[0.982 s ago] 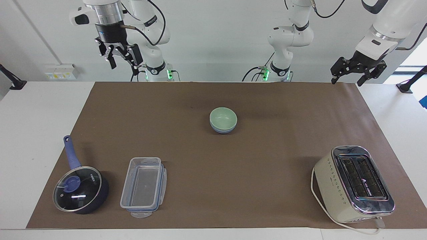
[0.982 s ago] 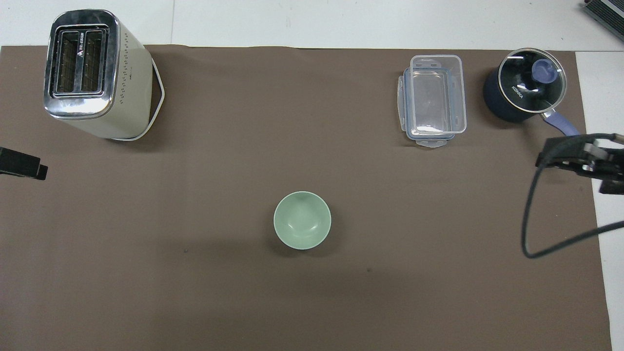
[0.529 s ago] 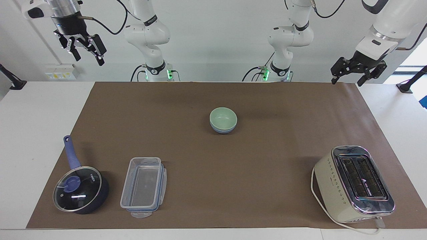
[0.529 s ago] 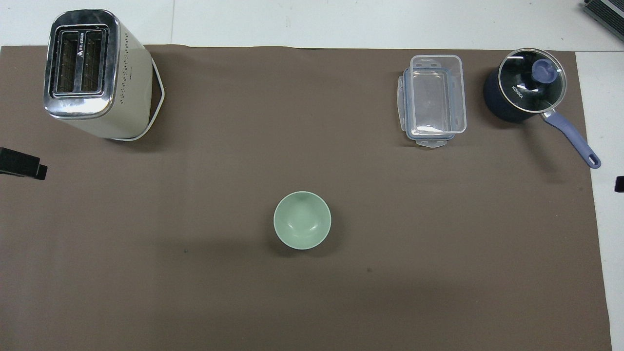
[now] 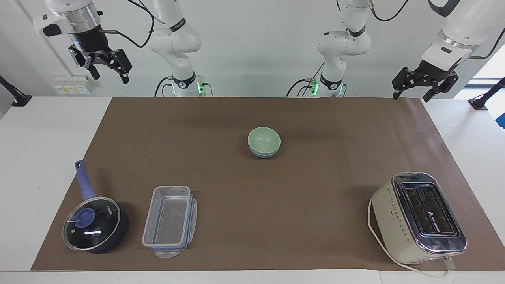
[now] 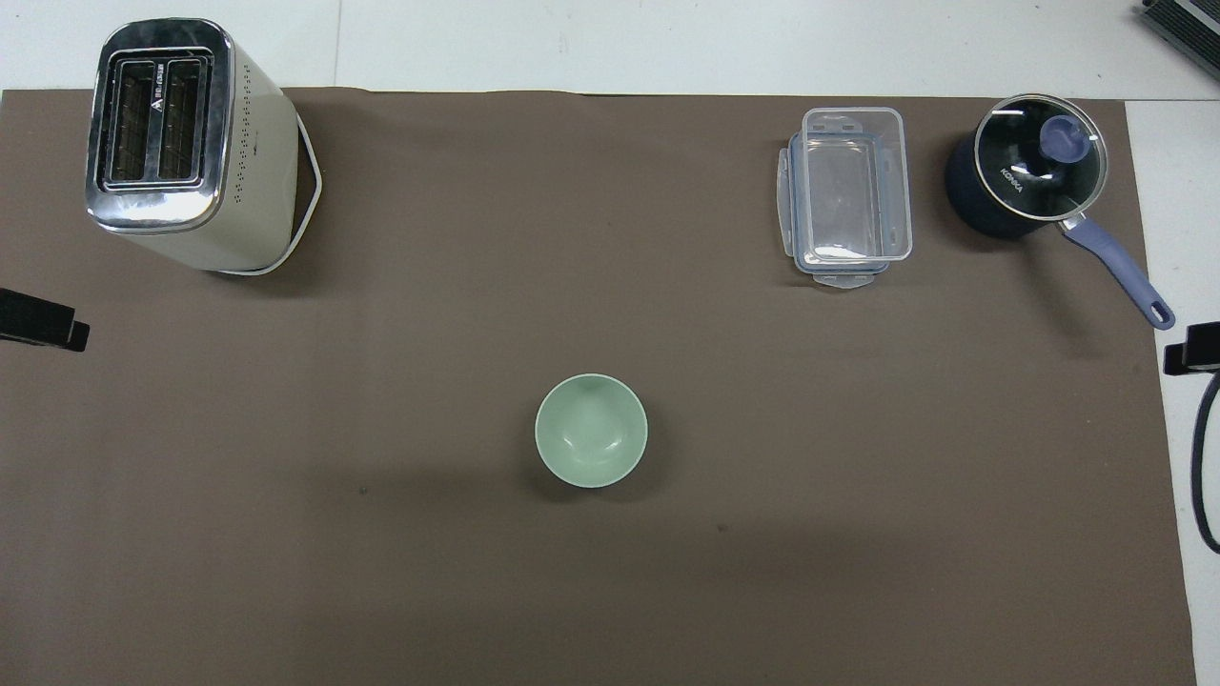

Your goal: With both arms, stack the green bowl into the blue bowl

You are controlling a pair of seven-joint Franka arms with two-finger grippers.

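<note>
Green bowl sits nested inside the blue bowl, upright, rims level. Only a thin blue band shows under the green rim in the facing view; from overhead the green bowl covers the blue one completely. The stack is on the brown mat around the middle of the desk, midway between the two arm ends and closer to the robots' edge than the other items.

Right gripper is up in the air over the desk's corner at the right arm's end, robots' side, off the mat. Jaws wide, nothing in them. Overhead only a black sliver of it shows at the frame edge, with a cable loop below.

Left gripper hangs over the mat's corner at the left arm's end, robots' side. Jaws wide, empty. Overhead just the tip shows.

Neither gripper touches the bowls; both are well apart from them.

Other items sit along the desk edge away from the robots:
- toaster near the corner at the left arm's end, cream body, chrome top, white cord looped beside it
- clear plastic container toward the right arm's end, lying on its lid
- dark blue saucepan with glass lid just beside the container, nearer the right arm's corner, handle pointing toward the robots
</note>
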